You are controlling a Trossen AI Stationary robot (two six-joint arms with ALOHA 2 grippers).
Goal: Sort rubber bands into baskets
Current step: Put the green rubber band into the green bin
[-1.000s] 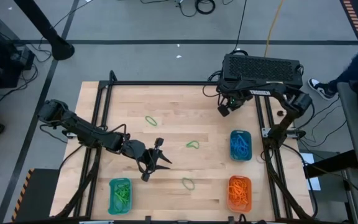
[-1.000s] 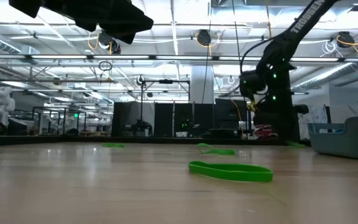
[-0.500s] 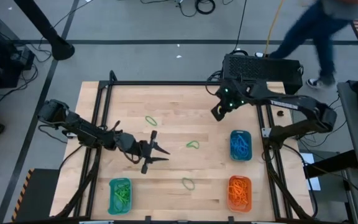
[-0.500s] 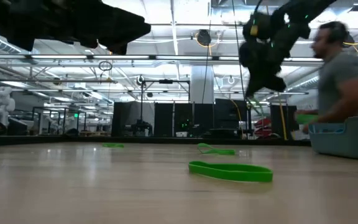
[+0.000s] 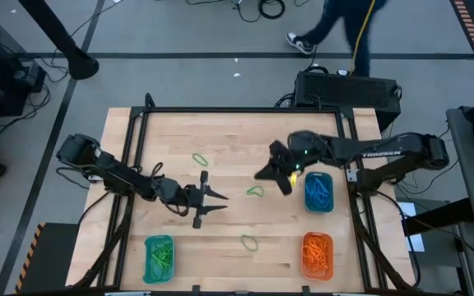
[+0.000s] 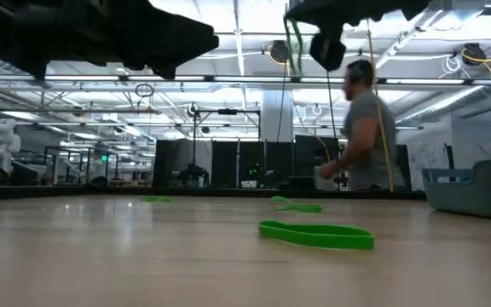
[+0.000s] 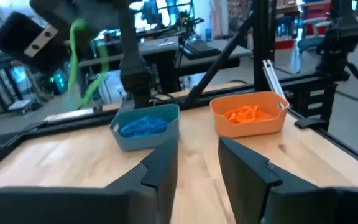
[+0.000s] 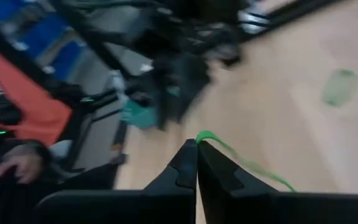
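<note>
Wooden table (image 5: 229, 148), thin green rubber band (image 8: 244, 163) dangling from right tool (image 8: 196, 149).

Pretty clearly a robotics lab in a big industrial hall: the low view is showing exposed ceiling trusses (image 6: 228, 81) with hanging lights (image 6: 280, 51) running way back, plus rows of dark workstations (image 6: 228, 166) and a white humanoid-looking figure (image 6: 2, 141) sitting off to the side. From above, the wooden worktop (image 5: 229, 136) is sitting in a black metal frame (image 5: 138, 131) on a grey concrete floor (image 5: 179, 33) with cables (image 5: 262, 8) trailing around and hazard-striped tape (image 5: 466, 15) at the edge. A person (image 6: 365, 128) is walking past behind the rig.
</note>
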